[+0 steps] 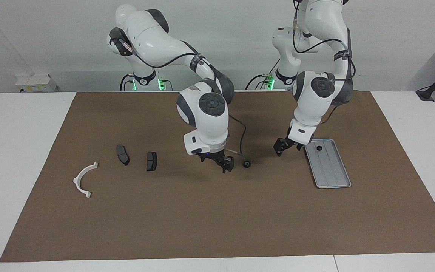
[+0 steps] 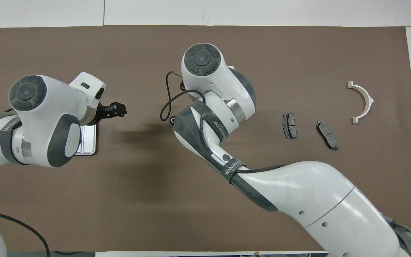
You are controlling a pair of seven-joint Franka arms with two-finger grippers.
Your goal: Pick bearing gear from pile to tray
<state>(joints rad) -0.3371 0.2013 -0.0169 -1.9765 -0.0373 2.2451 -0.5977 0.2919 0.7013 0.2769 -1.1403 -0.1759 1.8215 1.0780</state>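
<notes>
Bearing gear [image 1: 246,164] just beside right gripper [image 1: 226,165], seemingly untouched.

One small round part [image 1: 319,148] is seen in the tray [image 1: 332,173] at the left arm's end; another [image 1: 246,164] lies mid-bench [image 1: 202,219]; brake pads [image 1: 151,161] and bracket [image 1: 84,180] are set toward the right arm's end.

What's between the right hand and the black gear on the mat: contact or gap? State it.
Apart. The facing view shows brown mat between the right hand and the black gear.
</notes>
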